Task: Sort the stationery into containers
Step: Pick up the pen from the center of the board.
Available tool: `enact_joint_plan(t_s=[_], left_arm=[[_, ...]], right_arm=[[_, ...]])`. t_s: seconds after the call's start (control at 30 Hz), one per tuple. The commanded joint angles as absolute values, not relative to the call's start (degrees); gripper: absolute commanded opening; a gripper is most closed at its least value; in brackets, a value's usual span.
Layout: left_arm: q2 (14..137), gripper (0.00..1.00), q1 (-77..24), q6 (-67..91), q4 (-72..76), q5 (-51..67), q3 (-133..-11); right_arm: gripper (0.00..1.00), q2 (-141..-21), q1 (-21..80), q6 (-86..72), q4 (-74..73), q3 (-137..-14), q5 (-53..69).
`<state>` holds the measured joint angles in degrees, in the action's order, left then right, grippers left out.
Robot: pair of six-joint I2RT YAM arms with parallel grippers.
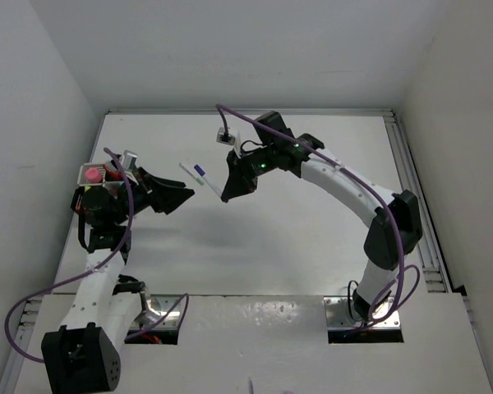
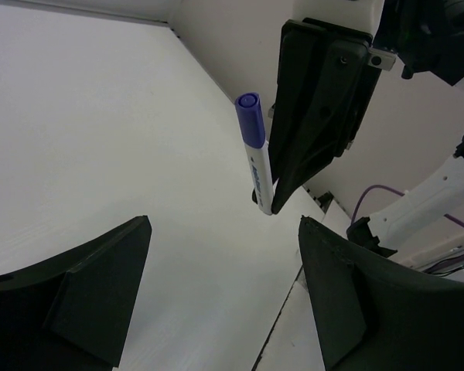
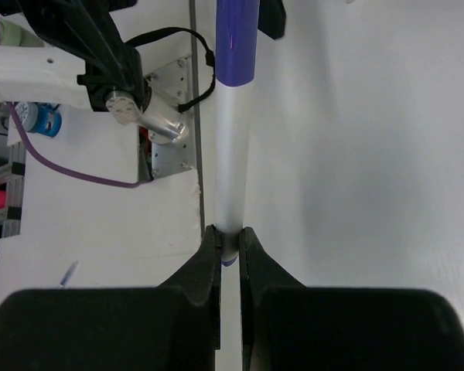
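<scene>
Marker (image 1: 205, 179) with a purple cap and a white barrel: this is one of the pieces of stationery we can see out in the open, and it is held over the middle-left of the table (image 1: 312, 238), between the two arms. The right gripper (image 1: 224, 195) has its jaws pressed together on the marker's bare end. In the right wrist view we see the two black fingertips (image 3: 211, 246) pinching the barrel (image 3: 233, 154), with the capped end running toward the camera. From the left wrist view the marker (image 2: 255, 147) stands nearly upright, cap at the top, and the right gripper (image 2: 272, 205) is clamped on its lower end. The left gripper (image 1: 177, 197) sits just beside the marker on the left with its jaws spread wide and nothing between them. Its two dark fingers (image 2: 85, 309) frame the bottom of its own view, and the marker lies beyond them, not touching either one. At the table's left edge, partly hidden behind the left arm, we make out a white holder (image 1: 103, 185) with a pink item (image 1: 91, 174) inside it. We cannot tell what else it holds.
</scene>
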<state>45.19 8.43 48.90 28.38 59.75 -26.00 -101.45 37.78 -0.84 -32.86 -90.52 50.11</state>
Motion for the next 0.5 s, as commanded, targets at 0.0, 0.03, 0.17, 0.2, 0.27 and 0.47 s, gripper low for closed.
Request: enact_joint_plan(t_s=[0.0, 0.03, 0.17, 0.2, 0.27, 0.47], left_arm=[[46.3, 0.83, 5.5, 51.2, 33.6, 55.6, -28.4], [46.8, 0.83, 5.3, 51.4, 34.4, 54.9, -28.5], [49.1, 0.83, 4.2, 54.0, 38.0, 52.7, -28.8], [49.4, 0.83, 4.0, 54.4, 39.1, 52.5, -29.1], [50.1, 0.83, 3.3, 54.8, 39.6, 51.7, -29.5], [51.2, 0.67, 2.2, 60.1, 47.9, 51.6, -27.8]], right_arm=[[0.00, -101.1, 39.5, -3.0, -30.0, -91.3, 52.6], [0.00, -101.0, 40.1, -2.9, -30.0, -91.4, 52.7], [0.00, -101.0, 41.0, -2.4, -30.5, -91.7, 52.7], [0.00, -101.1, 41.3, -2.2, -30.8, -91.7, 52.8], [0.00, -101.2, 41.6, -2.0, -30.9, -91.8, 52.6], [0.00, -102.3, 42.8, -2.9, -29.8, -92.2, 52.7]])
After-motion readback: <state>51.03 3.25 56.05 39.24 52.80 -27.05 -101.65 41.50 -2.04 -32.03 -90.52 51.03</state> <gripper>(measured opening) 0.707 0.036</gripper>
